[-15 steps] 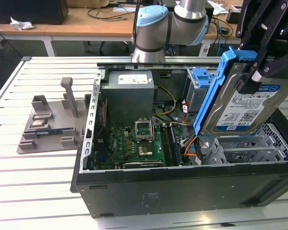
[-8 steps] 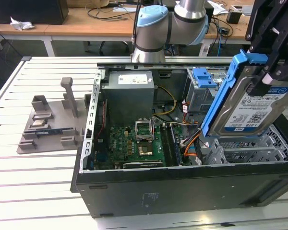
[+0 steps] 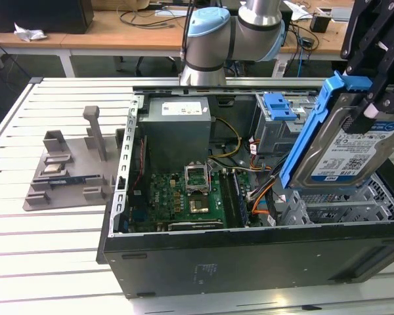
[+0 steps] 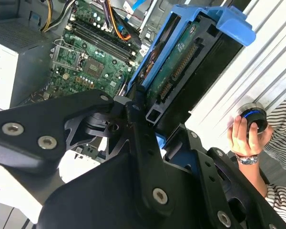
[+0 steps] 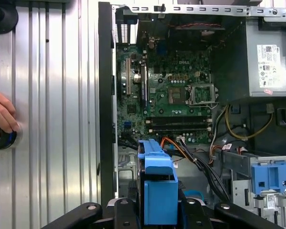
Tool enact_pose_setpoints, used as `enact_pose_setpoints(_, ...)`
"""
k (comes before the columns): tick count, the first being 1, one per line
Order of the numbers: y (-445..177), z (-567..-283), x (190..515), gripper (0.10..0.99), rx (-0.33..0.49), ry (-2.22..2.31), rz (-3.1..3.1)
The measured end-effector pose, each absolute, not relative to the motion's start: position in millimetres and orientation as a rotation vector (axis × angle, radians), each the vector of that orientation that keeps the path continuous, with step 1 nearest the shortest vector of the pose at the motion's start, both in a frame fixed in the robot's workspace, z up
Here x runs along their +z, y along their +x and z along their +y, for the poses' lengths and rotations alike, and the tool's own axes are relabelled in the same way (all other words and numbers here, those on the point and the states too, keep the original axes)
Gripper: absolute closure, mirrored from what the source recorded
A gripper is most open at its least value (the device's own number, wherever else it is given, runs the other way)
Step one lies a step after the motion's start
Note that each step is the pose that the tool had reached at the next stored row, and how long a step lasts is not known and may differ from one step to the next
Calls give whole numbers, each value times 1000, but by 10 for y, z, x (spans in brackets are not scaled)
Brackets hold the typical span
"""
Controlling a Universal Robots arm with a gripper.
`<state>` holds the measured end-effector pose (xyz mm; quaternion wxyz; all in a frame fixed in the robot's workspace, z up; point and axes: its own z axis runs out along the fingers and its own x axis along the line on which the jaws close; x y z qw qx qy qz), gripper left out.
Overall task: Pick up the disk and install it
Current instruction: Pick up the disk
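Exterior view, tool [image 3: 379,100] clamped on tilted disk [image 3: 354,149], held above open computer case [image 3: 249,262]

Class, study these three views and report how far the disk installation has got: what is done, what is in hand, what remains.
Done: the disk is picked up, clamped in the jaws. In hand: it hangs tilted over the open computer case, above the metal drive cage. Left: it is not yet seated in the case.
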<state>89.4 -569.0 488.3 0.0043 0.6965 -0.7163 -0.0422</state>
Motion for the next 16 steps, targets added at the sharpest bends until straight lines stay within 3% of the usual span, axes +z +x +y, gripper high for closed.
enact_pose_setpoints(16,1121,-5690,4764,718,-135,2181,-2243)
